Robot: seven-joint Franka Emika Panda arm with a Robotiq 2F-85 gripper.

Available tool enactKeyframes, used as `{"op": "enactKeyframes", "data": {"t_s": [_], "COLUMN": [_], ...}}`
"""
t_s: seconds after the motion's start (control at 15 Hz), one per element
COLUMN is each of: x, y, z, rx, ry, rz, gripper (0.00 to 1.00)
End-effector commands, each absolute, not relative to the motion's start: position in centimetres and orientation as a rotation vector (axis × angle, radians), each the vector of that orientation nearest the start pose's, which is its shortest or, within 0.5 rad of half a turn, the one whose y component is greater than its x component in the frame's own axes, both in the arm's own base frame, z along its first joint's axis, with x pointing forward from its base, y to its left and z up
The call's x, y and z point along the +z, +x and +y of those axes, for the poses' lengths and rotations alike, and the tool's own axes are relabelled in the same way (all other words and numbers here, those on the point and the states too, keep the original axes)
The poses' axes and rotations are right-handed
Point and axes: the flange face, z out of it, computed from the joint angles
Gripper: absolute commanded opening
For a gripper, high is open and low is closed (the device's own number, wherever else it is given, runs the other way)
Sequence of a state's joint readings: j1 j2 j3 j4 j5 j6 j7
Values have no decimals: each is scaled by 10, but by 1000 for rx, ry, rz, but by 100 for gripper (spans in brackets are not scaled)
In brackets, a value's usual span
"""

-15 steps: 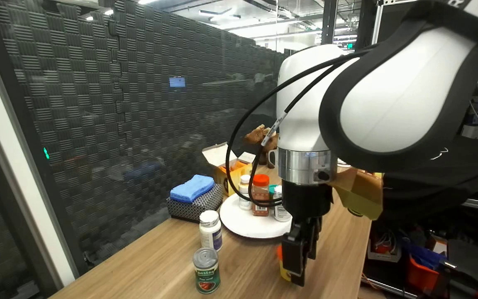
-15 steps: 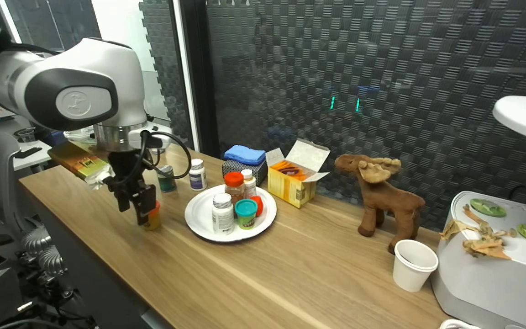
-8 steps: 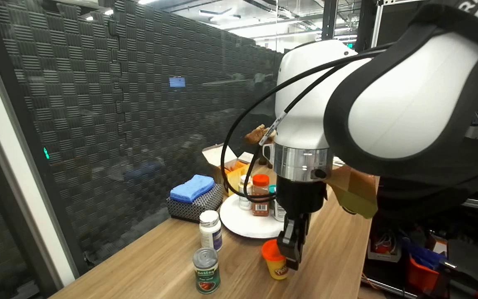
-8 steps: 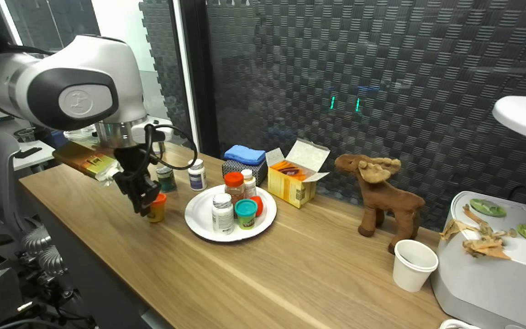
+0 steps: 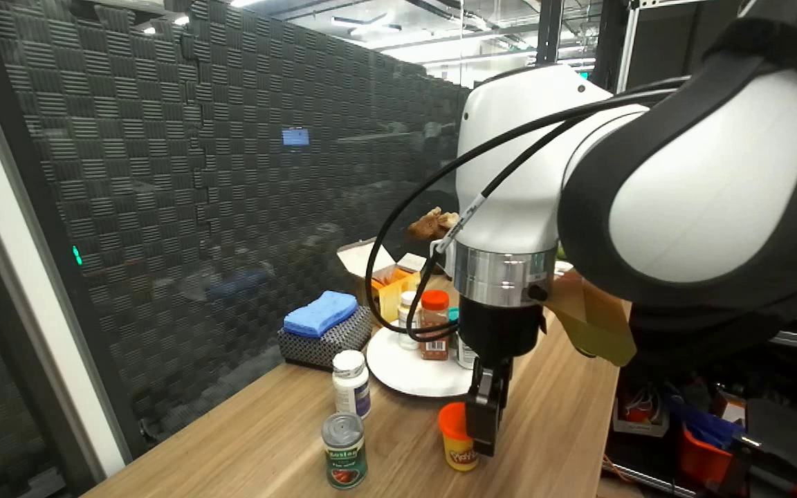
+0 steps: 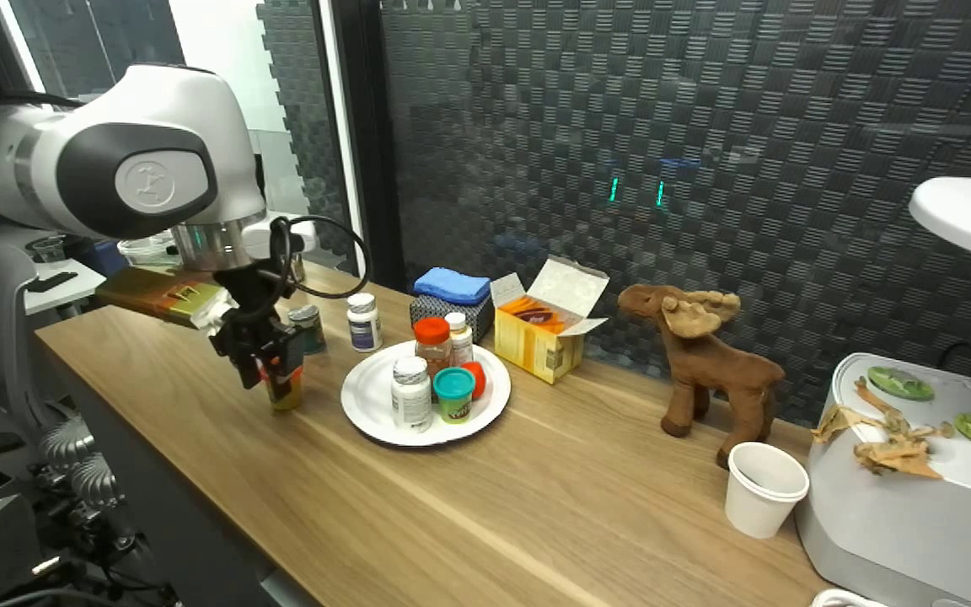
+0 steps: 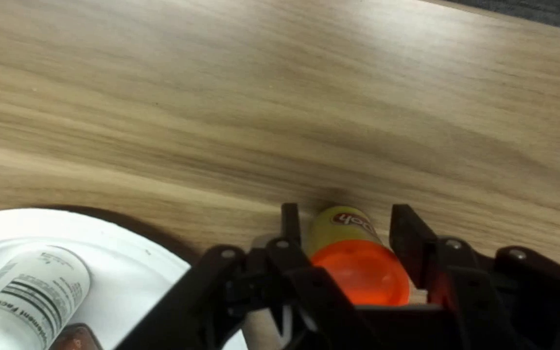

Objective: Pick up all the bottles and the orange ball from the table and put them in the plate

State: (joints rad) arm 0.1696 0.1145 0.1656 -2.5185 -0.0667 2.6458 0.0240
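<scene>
In the wrist view a yellow tub with an orange lid (image 7: pixel 360 272) stands between the fingers of my gripper (image 7: pixel 347 218); the jaws are apart, with a gap at each side of it. The tub (image 5: pixel 459 443) rests on the table (image 5: pixel 398 443). The white plate (image 6: pixel 367 396) holds a white bottle (image 6: pixel 411 400), a red-capped jar (image 6: pixel 432 341), a white-capped bottle (image 6: pixel 461 337) and a teal-lidded tub (image 6: pixel 454 396). Also on it, partly hidden, is the orange ball (image 6: pixel 475 377). A white bottle with a blue label (image 5: pixel 351 387) stands on the table beside a green can (image 5: pixel 344 453).
Behind the plate are a yellow carton box (image 6: pixel 540 337) and a blue cloth (image 6: pixel 452 285) on a grey box. A toy moose (image 6: pixel 705 362), a paper cup (image 6: pixel 764 489) and a toaster (image 6: pixel 915 514) stand farther along. A yellow box (image 6: pixel 169 297) is fixed to my wrist.
The tub and gripper have shifted a little toward the can and back wall. Half a second ago the tub leaned beside the jaws; now it stands between them.
</scene>
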Motion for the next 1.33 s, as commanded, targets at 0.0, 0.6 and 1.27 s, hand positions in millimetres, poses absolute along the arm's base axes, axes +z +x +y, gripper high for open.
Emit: {"op": "enactKeyframes", "data": {"t_s": [0.0,0.6,1.27], "x": [238,236,255], "y": [438,450,460], "z": [162,178,170], "rx": [-55,-160,-262], "ry": [-3101,-3052,-3066], "rz": [-642,-695,-626], "gripper": [85,100,29]}}
